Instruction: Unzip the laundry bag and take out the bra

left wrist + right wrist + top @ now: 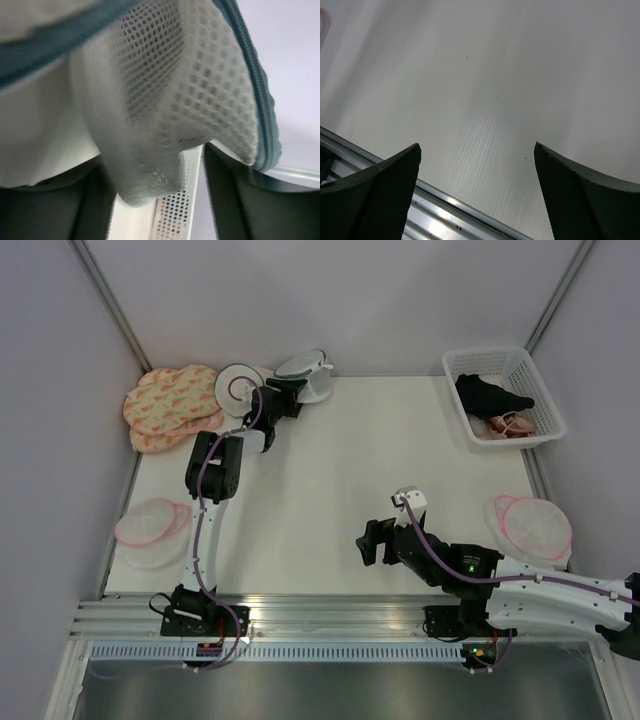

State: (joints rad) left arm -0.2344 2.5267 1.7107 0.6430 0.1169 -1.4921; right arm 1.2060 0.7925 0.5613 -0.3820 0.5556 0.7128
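The laundry bag (305, 373), white mesh with a grey zipper rim, sits tilted at the back edge of the table. My left gripper (288, 400) reaches it from the near side. In the left wrist view the bag's mesh (165, 90) and grey zipper (262, 110) fill the frame. A fold of mesh hangs between the dark fingers (235, 200), and the gripper (152, 160) is closing on it. The black bra (490, 395) lies in the white basket (455, 362) at the back right. My right gripper (368, 542) is open and empty, low over the table near the front rail (477, 147).
A flat white round mesh bag with a dark rim (238, 388) lies just left of the laundry bag. Patterned pink pads (170, 405) sit at the back left. Pink mesh bags lie at the left edge (150, 525) and the right edge (530, 525). A pink-beige garment (510, 426) is in the basket.
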